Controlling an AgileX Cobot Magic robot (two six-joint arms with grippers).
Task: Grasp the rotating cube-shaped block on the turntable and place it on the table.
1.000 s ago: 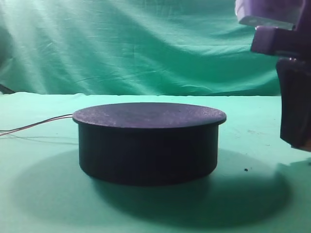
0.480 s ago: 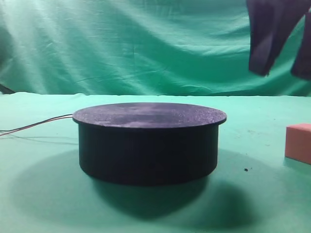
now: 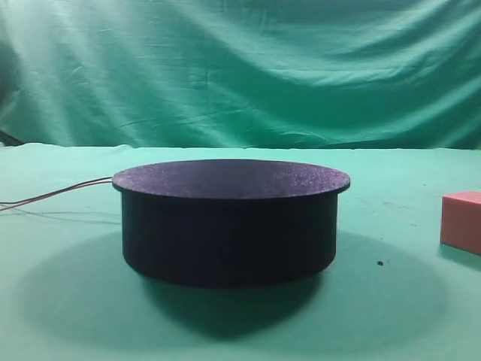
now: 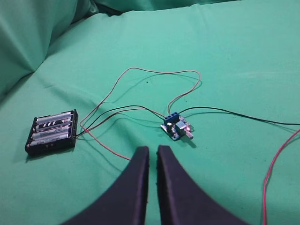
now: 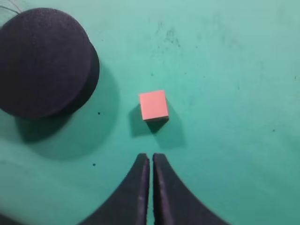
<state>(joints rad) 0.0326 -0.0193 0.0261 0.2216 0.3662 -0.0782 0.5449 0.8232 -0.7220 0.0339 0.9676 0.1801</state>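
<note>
The pinkish cube-shaped block [image 3: 461, 220] rests on the green table [image 3: 391, 316] at the far right, apart from the black turntable [image 3: 229, 218], whose top is bare. In the right wrist view the block [image 5: 153, 105] lies on the cloth to the right of the turntable [image 5: 44, 61]. My right gripper [image 5: 151, 157] is shut and empty, high above the table, just short of the block. My left gripper [image 4: 153, 150] is shut and empty above the cloth. Neither gripper shows in the exterior view.
Thin wires [image 3: 56, 192] trail left from the turntable. In the left wrist view a black battery holder [image 4: 52, 131] and a small blue circuit board [image 4: 176, 126] lie on the cloth, joined by red and black wires [image 4: 154, 72].
My right gripper has lifted off the block, risen out of the exterior view and closed. The block stays on the table at the right.
</note>
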